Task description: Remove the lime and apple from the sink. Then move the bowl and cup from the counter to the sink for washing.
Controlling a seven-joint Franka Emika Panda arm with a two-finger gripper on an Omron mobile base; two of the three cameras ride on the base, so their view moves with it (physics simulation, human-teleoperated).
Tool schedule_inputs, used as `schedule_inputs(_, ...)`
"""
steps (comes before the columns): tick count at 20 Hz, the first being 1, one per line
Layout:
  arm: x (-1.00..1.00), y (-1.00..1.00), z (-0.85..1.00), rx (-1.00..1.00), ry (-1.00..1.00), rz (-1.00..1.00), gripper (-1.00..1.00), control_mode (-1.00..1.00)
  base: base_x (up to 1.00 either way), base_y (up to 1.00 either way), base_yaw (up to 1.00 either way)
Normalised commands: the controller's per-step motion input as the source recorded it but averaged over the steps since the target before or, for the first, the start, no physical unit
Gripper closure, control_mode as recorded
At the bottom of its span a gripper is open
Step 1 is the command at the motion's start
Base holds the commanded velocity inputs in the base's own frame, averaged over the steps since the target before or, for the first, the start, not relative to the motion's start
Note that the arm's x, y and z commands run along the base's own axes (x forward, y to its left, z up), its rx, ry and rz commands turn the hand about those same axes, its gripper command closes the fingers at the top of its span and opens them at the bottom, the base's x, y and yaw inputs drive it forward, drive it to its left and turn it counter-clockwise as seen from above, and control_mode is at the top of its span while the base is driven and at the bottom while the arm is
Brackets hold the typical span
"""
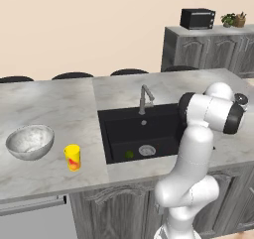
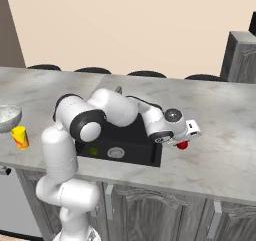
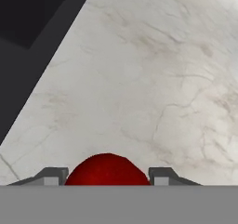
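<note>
In the left base view, the lime (image 1: 129, 154) lay near the sink's (image 1: 111, 134) front wall, with the bowl (image 1: 30, 142) and cup (image 1: 72, 157) toward the worktop's (image 1: 54, 109) left front.

In the right base view, the apple (image 2: 182, 145) hung just right of the sink.

In the hand view, the jaws apparently gripped it; released on that broad open marble, it might roll back in.

Lime (image 1: 129, 154) in sink (image 1: 119, 129); bowl (image 1: 30, 142) and cup (image 1: 72, 157) on counter (image 1: 54, 109) left; apple (image 2: 182, 145) right of sink.
</note>
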Motion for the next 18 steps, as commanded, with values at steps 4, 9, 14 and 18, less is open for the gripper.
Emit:
schedule_inputs(4,0.06,-0.16,-0.21,0.0,0.05,0.0,1.0,-1.0,0.0,0.0,0.0)
schedule_inputs(9,0.03,-0.14,-0.2,0.0,0.02,0.0,1.0,-1.0,0.0,0.0,0.0)
schedule_inputs(14,0.03,-0.15,-0.18,0.0,0.0,0.0,1.0,-1.0,0.0,0.0,0.0)
schedule_inputs(18,0.01,-0.12,-0.2,0.01,0.0,0.0,1.0,-1.0,0.0,0.0,0.0)
